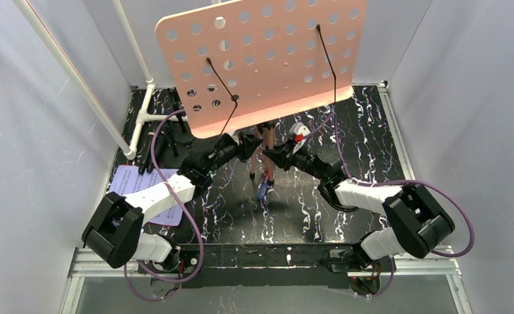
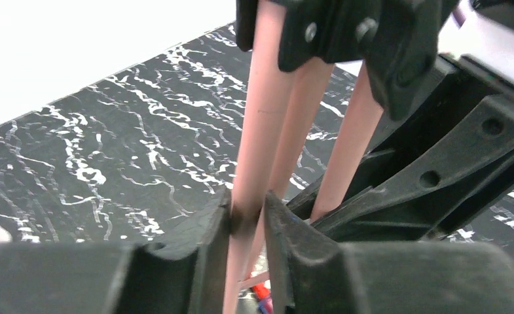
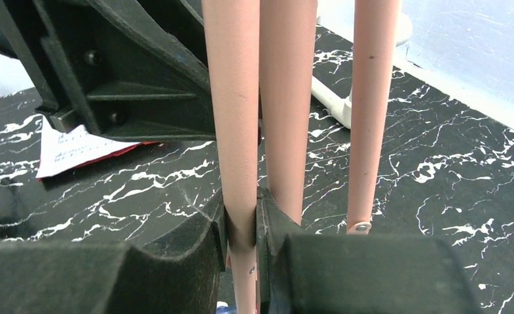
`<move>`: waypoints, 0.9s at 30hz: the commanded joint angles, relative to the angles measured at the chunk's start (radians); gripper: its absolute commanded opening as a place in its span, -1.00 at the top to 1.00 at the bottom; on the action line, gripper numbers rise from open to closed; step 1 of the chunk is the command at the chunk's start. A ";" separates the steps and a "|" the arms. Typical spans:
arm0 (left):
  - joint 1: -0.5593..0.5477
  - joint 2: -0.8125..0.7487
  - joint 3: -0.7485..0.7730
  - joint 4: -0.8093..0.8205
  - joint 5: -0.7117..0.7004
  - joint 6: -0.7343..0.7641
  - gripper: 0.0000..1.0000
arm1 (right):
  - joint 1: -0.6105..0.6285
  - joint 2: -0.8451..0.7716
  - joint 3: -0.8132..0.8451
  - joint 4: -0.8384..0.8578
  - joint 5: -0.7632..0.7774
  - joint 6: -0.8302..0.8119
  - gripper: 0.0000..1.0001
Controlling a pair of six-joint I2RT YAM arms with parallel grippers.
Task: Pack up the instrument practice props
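The pink hole-punched rack (image 1: 267, 59) fills the upper middle of the top view, and its tripod legs (image 1: 268, 163) reach down toward the black marbled table. My left gripper (image 1: 246, 146) is under the rack and shut on one pink leg (image 2: 254, 157). My right gripper (image 1: 274, 156) faces it and is shut on another pink leg (image 3: 238, 131). Red and white music sheets (image 1: 136, 186) lie at the left under my left arm, and they also show in the right wrist view (image 3: 77, 147). Black shapes (image 1: 169, 139) near the pipe frame could be the microphones; I cannot tell.
A white plastic pipe frame (image 1: 143, 111) stands at the back left, and it also shows in the right wrist view (image 3: 329, 98). A small red and blue object (image 1: 264, 186) hangs above the table at the lower end of the legs. Grey walls close in both sides.
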 commanded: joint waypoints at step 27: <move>-0.050 -0.138 -0.014 0.143 -0.075 0.000 -0.68 | 0.013 -0.008 0.039 -0.201 0.021 -0.029 0.97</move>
